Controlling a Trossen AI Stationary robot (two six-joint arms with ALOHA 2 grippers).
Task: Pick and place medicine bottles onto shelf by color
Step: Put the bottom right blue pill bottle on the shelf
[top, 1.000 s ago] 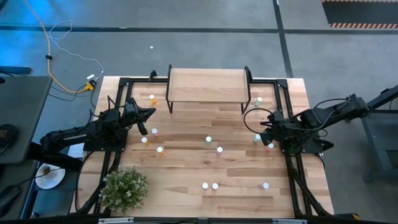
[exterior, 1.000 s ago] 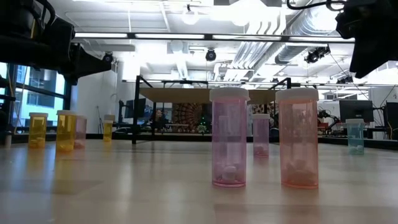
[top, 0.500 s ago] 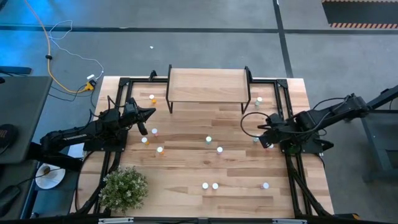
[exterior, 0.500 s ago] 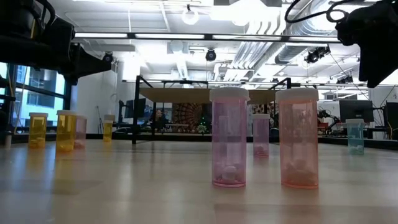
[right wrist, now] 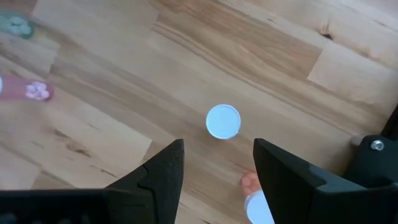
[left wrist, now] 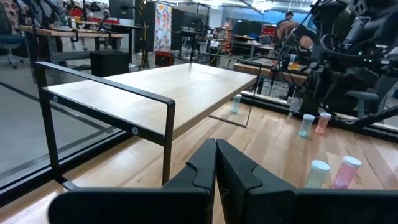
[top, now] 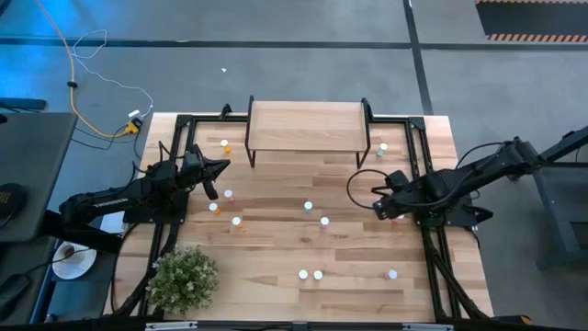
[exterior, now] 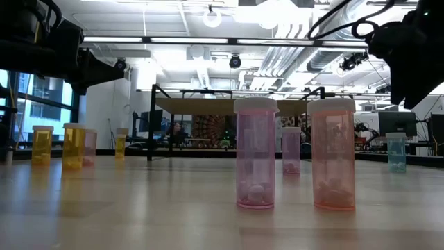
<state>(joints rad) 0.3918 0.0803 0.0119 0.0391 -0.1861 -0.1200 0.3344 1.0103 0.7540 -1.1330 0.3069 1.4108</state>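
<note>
Right gripper [right wrist: 214, 165] hangs with fingers spread above a white-capped bottle [right wrist: 223, 121] on the table.

The bottle stands upright on the striped wood, another bottle [right wrist: 256, 202] close beside it. The left gripper [left wrist: 216, 163], fingers pressed together, waits near the shelf [top: 306, 127], whose top is bare. In the low view, two pink bottles [exterior: 256, 154] hold small pills. A potted plant [top: 182, 278] stands at the table's left front corner.
</note>
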